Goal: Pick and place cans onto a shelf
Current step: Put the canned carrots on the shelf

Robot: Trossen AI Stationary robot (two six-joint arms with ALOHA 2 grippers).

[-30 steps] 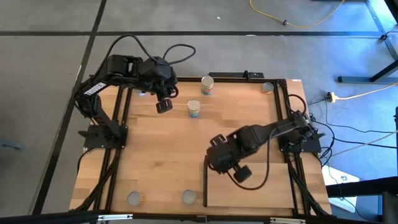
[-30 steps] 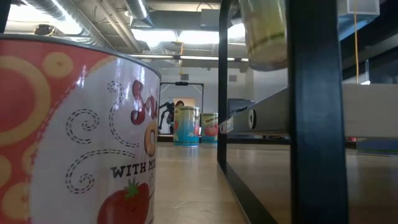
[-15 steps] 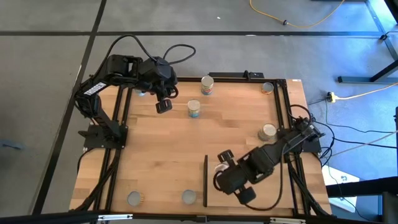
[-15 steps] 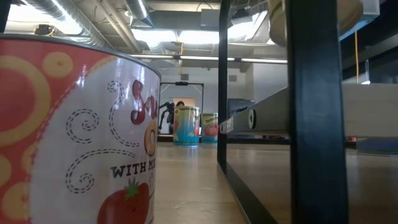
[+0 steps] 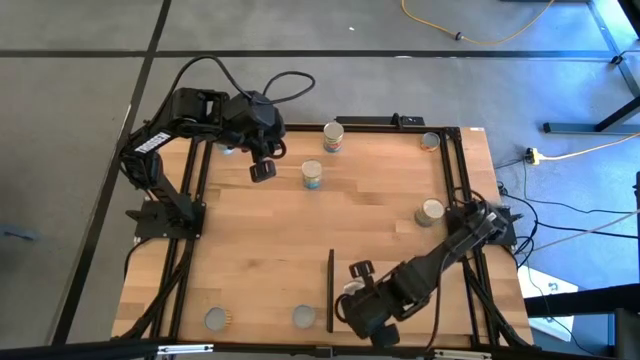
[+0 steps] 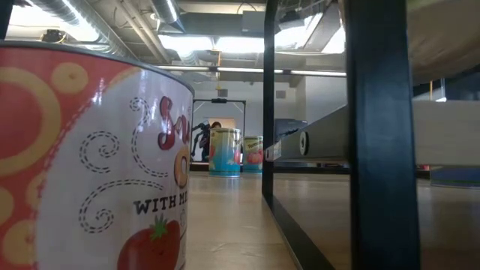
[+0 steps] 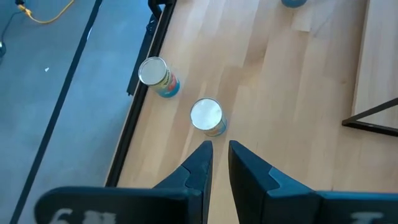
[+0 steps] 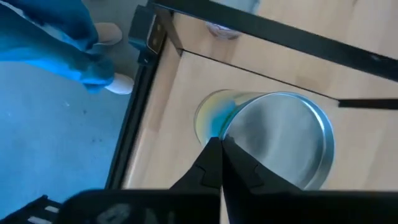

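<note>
My right gripper (image 5: 352,296) is shut on a can with a grey metal top (image 8: 280,146) and a blue and yellow side. It is over the shelf (image 5: 450,310), a light-wood panel, close to the shelf's black upright edge (image 5: 330,285). In the low view the can's underside (image 6: 424,37) fills the top right, above the shelf. My left gripper (image 5: 263,170) is slightly open and empty at the far left. It is over the table beside two upright cans (image 7: 207,116) (image 7: 155,74). My right gripper pinches the can at the rim of its grey top (image 8: 227,133), with the two fingers (image 8: 211,163) almost together. The fingers cover the exact spot. The can is tilted, its top turned toward the wrist camera. It hangs clear above the shelf.
Other cans (image 5: 430,212) stand at the far edge (image 5: 333,137) (image 5: 430,141), mid-table (image 5: 312,176), by the right arm and at the near edge (image 5: 215,319) (image 5: 303,317). A large red can (image 6: 90,165) stands near the low camera. A person's shoe (image 8: 111,31) shows on the floor.
My right gripper has carried the can toward the table's near edge, along the shelf's upright edge. The can by the right arm has come into view from under the arm. In the low view the held can has grown larger and shifted right.
</note>
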